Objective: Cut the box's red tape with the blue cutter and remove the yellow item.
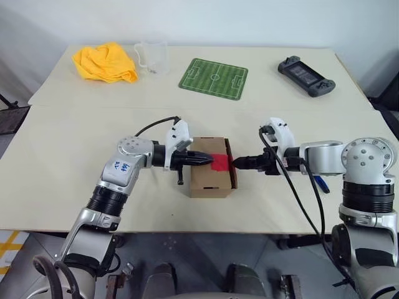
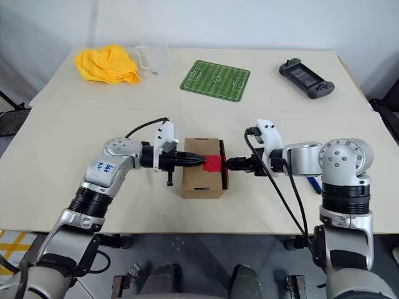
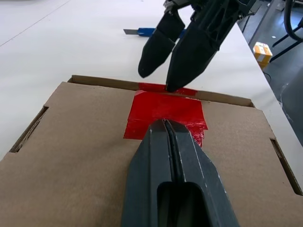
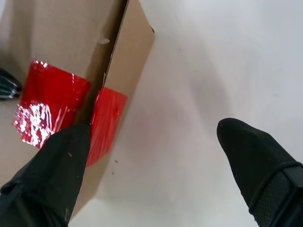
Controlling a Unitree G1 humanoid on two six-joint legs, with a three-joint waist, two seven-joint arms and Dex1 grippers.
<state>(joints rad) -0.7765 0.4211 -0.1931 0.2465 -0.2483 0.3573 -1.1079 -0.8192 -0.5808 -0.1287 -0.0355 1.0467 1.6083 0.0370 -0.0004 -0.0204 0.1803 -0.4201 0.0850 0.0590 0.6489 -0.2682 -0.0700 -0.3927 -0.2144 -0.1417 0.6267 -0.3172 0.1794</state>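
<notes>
The brown box (image 1: 209,180) lies mid-table with its flaps closed. The red tape (image 1: 219,162) is cut through at the right edge (image 4: 106,118), one piece on the top and one on the side wall. My left gripper (image 1: 209,159) is shut, its tip (image 3: 165,124) resting on the box top at the tape's left edge. My right gripper (image 1: 237,163) is open at the box's right edge, one finger (image 4: 57,165) against the taped edge, the other (image 4: 255,156) over bare table. The blue cutter (image 3: 142,32) lies on the table under my right forearm (image 1: 321,184), held by neither gripper. The yellow item is hidden.
A crumpled yellow cloth (image 1: 106,62), a clear measuring cup (image 1: 153,57), a green football-pitch mat (image 1: 214,78) and a dark handheld game console (image 1: 306,76) lie along the back of the table (image 1: 62,187). Cables trail from both wrists.
</notes>
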